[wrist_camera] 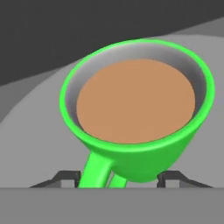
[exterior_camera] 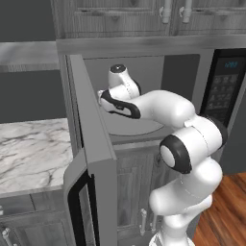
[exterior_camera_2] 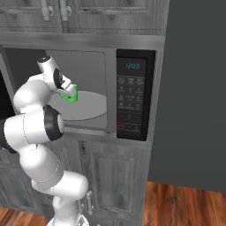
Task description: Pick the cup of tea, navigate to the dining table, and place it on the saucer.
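Cup of tea: the green cup of tea (wrist_camera: 138, 113) stands on the grey microwave turntable (exterior_camera_2: 90, 106), inside the open microwave (exterior_camera_2: 128, 95), full of brown liquid
Handle: it points toward the hand camera, between the two dark fingertips (wrist_camera: 65, 178)
Pincer: the pincer (exterior_camera_2: 67, 90) is at the cup inside the cavity; its jaws stand apart on either side of the handle, and whether they touch it cannot be told
Door: the microwave door (exterior_camera: 91, 158) hangs wide open, beside the marble counter (exterior_camera: 29, 153)
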You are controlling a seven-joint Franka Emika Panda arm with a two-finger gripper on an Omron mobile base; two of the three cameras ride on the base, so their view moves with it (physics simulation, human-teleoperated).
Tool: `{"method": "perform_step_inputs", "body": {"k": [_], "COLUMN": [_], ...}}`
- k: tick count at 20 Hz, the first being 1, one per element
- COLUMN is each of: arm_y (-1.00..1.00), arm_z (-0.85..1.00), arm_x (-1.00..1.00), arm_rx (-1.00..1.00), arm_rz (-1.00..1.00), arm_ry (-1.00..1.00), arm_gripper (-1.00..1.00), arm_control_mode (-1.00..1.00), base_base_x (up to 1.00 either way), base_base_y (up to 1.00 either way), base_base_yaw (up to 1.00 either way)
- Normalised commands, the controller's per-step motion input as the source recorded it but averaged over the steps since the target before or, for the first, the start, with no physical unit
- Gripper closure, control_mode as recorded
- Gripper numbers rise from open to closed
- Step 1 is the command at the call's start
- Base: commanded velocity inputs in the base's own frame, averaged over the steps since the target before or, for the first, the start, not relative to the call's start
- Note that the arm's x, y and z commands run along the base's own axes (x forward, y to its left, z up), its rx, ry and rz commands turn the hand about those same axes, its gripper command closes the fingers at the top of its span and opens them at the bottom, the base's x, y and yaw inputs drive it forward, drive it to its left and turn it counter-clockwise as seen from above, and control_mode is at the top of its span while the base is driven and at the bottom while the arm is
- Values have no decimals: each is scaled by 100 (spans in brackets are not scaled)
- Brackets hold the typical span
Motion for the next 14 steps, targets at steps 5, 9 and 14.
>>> {"method": "perform_step_inputs", "body": {"k": [5,9,14], "arm_y": [-20,-20,-2], "arm_z": [-28,-8,0], "arm_x": [-6,-61,-100], "arm_rx": [0,0,1], "arm_rz": [-3,0,-1], "arm_ry": [0,-3,-4], "arm_gripper": [100,100,100], "arm_control_mode": [-100,-100,-100], "base_base_x": [0,0,0], "base_base_y": [0,0,0], "base_base_yaw": [0,0,0]}}
